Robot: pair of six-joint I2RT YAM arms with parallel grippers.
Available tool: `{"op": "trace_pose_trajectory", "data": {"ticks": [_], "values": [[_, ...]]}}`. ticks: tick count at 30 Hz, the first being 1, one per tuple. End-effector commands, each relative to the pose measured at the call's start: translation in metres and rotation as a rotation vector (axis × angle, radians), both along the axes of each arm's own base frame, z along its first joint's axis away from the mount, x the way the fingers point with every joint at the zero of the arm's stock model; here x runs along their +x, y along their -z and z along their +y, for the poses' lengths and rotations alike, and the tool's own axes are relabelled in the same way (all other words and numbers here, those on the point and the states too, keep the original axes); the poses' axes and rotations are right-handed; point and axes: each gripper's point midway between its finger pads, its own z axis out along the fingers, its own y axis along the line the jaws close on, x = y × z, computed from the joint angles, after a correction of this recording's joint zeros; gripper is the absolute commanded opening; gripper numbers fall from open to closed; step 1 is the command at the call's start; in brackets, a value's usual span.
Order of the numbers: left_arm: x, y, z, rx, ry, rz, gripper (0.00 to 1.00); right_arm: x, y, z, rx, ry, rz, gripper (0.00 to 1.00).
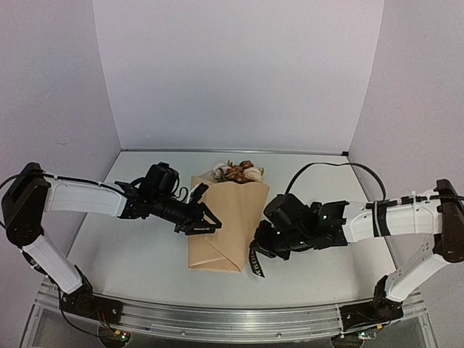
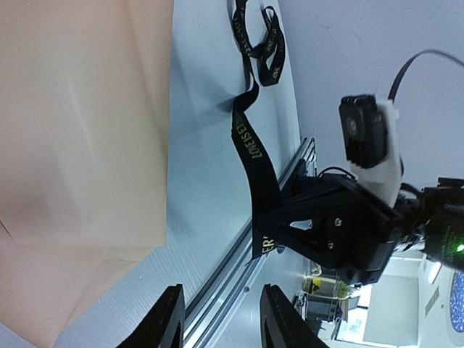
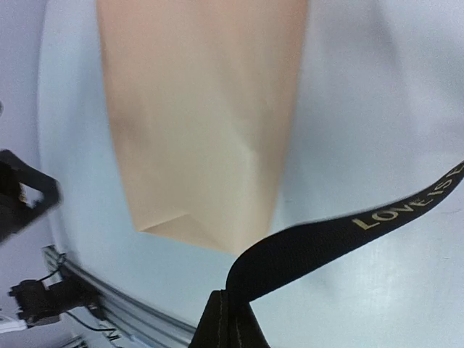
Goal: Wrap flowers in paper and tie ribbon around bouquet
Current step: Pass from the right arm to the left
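The tan kraft-paper cone bouquet (image 1: 233, 217) lies flat in the middle of the pale grey table (image 1: 130, 254); its long axis runs from 12 o'clock, where the cream and orange-brown blooms (image 1: 238, 172) show, down to 6 o'clock, where the folded end sits. The long narrow black fabric ribbon (image 1: 256, 264) with pale lettering is entirely on the bouquet's right side, at about 4 o'clock from its middle. The right gripper (image 1: 262, 248) is pressed together on one end of it, just beside the paper's right edge. In the right wrist view the ribbon (image 3: 341, 232) rises out of the closed fingers and sweeps off to 3 o'clock; in the left wrist view it (image 2: 254, 167) trails back over the table to a loose heap of loops. The left gripper (image 1: 206, 221) hangs over the bouquet's left edge at 9 o'clock, with its fingers (image 2: 167, 319) spread and nothing between them. So the ribbon is nearer the right arm. To my eye the coming move must carry it crosswise over the bundle, from 3 towards 9 o'clock, at right angles to the long axis, where the open left gripper could receive it; the bundle itself is not yet bound.
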Motion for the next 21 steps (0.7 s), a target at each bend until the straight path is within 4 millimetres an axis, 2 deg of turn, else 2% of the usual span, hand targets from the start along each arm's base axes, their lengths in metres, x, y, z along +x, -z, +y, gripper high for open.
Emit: {"op": "trace_pose_trajectory", "data": {"ticks": [1,3,7,11,14,18,21], "values": [[-0.017,-0.019,0.0,-0.076,0.036,-0.127,0.42,0.009,-0.03,0.061,0.274,0.019,0.04,0.0],[-0.02,-0.02,0.005,-0.088,0.024,-0.151,0.43,0.012,-0.043,0.081,0.355,0.013,0.043,0.0],[-0.013,-0.008,0.02,-0.066,-0.087,-0.162,0.44,0.013,-0.069,0.111,0.503,-0.014,0.032,0.0],[-0.011,-0.017,0.025,-0.079,-0.102,-0.25,0.42,0.014,-0.07,0.115,0.487,-0.012,0.032,0.0],[-0.017,-0.029,0.032,-0.107,-0.078,-0.341,0.47,0.016,-0.073,0.12,0.49,-0.007,0.04,0.0],[-0.03,-0.04,0.024,-0.168,0.015,-0.331,0.48,0.019,-0.081,0.133,0.507,-0.016,0.043,0.0],[-0.033,-0.04,0.026,-0.186,0.006,-0.319,0.49,0.023,-0.086,0.134,0.514,-0.005,0.027,0.0]]}}
